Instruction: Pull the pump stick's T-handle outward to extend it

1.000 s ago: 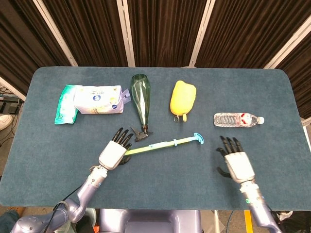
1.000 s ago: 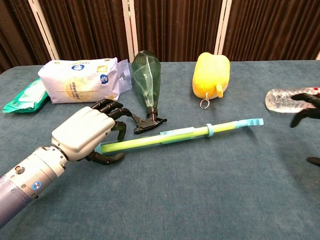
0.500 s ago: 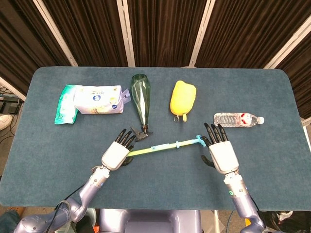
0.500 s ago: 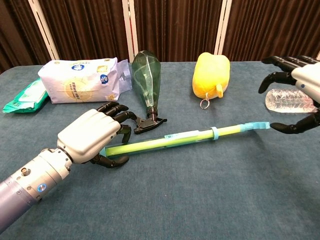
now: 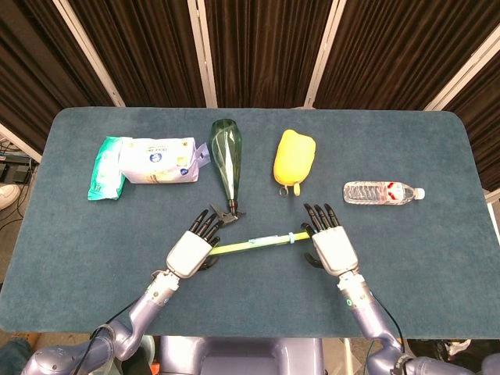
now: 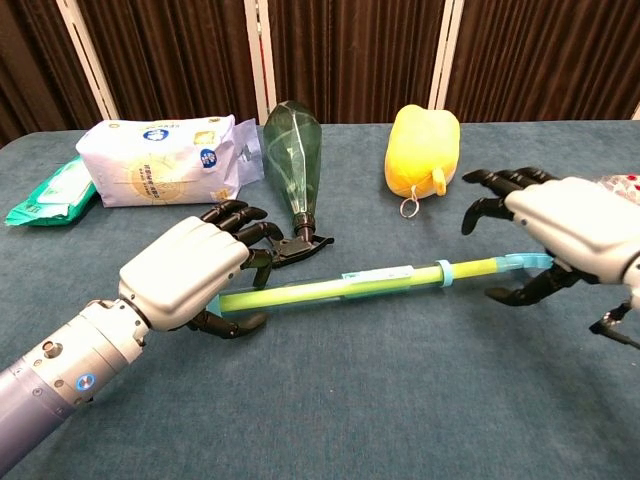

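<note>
The pump stick (image 5: 258, 241) (image 6: 340, 289) is a yellow-green tube with a light blue collar, lying across the table's front middle. Its light blue T-handle (image 6: 523, 263) is at its right end. My left hand (image 5: 187, 251) (image 6: 190, 275) grips the tube's left end, fingers curled over it and thumb beneath. My right hand (image 5: 330, 246) (image 6: 565, 228) arches over the T-handle, fingers spread beyond it and thumb on the near side, not closed on it. In the head view that hand hides the handle.
On the blue table (image 5: 437, 258), a green spray bottle (image 5: 226, 156) (image 6: 294, 160) lies just behind the stick, its black trigger near my left fingers. A yellow pouch (image 5: 294, 156), a water bottle (image 5: 383, 192) and wipes packs (image 5: 155, 160) lie further back.
My right hand has moved left and forward from the table's right side to over the T-handle. The left hand kept its hold; the stick shifted slightly.
</note>
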`<state>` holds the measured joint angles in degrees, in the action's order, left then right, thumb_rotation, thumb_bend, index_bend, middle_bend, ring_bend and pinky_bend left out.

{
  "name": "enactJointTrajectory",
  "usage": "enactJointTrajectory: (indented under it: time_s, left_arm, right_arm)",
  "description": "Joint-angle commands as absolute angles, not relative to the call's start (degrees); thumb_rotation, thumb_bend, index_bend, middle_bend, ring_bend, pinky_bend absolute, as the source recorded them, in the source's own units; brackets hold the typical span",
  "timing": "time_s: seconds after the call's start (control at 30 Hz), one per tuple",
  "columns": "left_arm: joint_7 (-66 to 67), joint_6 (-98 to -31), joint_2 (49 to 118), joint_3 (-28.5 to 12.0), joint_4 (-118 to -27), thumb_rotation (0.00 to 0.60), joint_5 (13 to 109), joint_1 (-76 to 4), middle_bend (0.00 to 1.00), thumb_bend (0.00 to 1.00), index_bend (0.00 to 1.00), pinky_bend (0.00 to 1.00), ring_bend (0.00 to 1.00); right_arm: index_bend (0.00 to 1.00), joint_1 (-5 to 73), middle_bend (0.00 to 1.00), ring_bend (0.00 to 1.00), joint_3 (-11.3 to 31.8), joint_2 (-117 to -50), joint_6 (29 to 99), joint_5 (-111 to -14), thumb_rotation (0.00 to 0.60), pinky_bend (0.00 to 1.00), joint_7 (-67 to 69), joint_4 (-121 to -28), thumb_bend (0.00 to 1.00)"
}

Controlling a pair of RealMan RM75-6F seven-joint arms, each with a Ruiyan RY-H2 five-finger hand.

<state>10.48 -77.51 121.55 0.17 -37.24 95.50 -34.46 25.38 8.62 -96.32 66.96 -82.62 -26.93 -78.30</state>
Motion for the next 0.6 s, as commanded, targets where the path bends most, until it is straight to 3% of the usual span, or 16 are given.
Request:
enactJointTrajectory:
  time_s: [0.03, 0.37, 0.6]
  left_arm:
    - [10.5, -77.1, 121.6, 0.3, -37.2, 0.6, 95.4, -34.5, 0.18, 0.46, 0.71, 0.08, 0.08]
    - [10.6, -78.2, 120.9, 1.0, -38.6, 0.6, 96.1, -34.1, 0.18, 0.46, 0.71, 0.08, 0.08]
    - [10.9, -78.4, 120.5, 1.4, -39.6, 0.6, 96.4, -33.9, 0.18, 0.46, 0.71, 0.08, 0.08]
  right_arm:
    - [0.32, 26.8, 0.0, 0.0, 8.9, -98.2, 65.4, -81.7, 0.6, 0.0, -26.0, -75.8, 0.29]
    - [0.33, 30.2, 0.0, 0.0, 8.9, -102.5, 60.5, -79.8, 0.6, 0.0, -21.7, -65.9, 0.3]
    - [0.47, 31.6, 0.03, 0.0, 8.6, -103.5, 60.1, -80.7, 0.6, 0.0, -16.8, -60.4, 0.42]
